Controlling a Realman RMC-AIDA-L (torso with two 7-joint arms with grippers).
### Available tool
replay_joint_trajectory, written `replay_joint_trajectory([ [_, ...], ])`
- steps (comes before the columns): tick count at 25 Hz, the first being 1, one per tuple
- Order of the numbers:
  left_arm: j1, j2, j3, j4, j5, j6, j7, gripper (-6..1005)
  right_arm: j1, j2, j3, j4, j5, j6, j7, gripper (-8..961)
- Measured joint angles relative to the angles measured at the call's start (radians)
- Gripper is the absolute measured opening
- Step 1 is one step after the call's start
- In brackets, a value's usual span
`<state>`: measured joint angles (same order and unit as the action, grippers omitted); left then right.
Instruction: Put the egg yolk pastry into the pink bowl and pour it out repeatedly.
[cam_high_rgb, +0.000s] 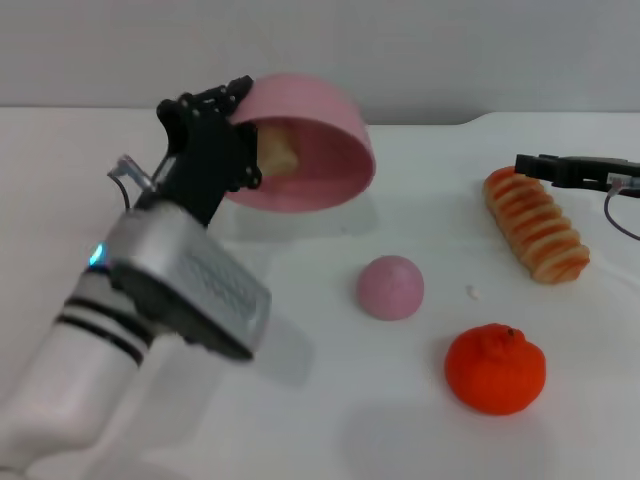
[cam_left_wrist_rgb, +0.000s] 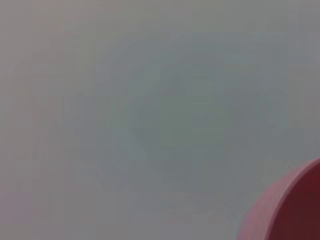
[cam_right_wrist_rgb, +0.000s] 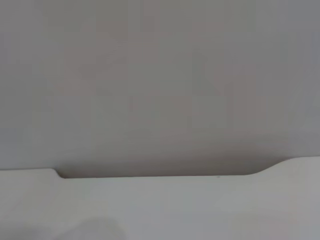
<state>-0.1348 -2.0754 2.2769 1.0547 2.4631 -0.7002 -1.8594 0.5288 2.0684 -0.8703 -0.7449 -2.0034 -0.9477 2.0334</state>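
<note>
Overhead: left gripper (cam_high_rgb: 215, 125) clamped on raised pink bowl (cam_high_rgb: 330, 150), tipped toward its mouth; egg yolk pastry (cam_high_rgb: 278, 152) inside, just beyond fingers. Could tumble onto pink ball (cam_high_rgb: 390, 287) below. Right gripper (cam_high_rgb: 530, 165) parked far off, touching striped roll (cam_high_rgb: 535, 225); finger state unclear. Left wrist: only bowl rim. Right wrist: bare table.

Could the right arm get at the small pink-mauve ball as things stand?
Probably yes: the right gripper sits by the ridged orange-striped bread roll, and bare white table separates it from the small pink-mauve ball.

Pink ball (cam_high_rgb: 390, 287), tangerine (cam_high_rgb: 495, 368), striped roll (cam_high_rgb: 536, 226).
</note>
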Motion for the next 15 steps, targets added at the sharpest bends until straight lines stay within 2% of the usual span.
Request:
replay_joint_trajectory([
  [3, -0.036, -0.001, 0.070, -0.110, -0.025, -0.171, 0.089, 2, 0.011, 0.000, 0.001, 0.012, 0.000, 0.000, -0.001, 379],
  [7, -0.084, -0.003, 0.136, -0.255, -0.033, -0.306, 0.270, 1, 0.022, -0.001, 0.000, 0.018, 0.000, 0.012, -0.002, 379],
  [11, -0.095, -0.003, 0.148, -0.289, -0.037, -0.321, 0.335, 1, 0.027, 0.001, -0.002, 0.021, 0.000, 0.020, -0.002, 379],
  [15, -0.098, -0.003, 0.149, -0.278, -0.109, -0.323, 0.294, 1, 0.036, 0.001, 0.001, 0.037, 0.000, 0.025, -0.003, 378],
])
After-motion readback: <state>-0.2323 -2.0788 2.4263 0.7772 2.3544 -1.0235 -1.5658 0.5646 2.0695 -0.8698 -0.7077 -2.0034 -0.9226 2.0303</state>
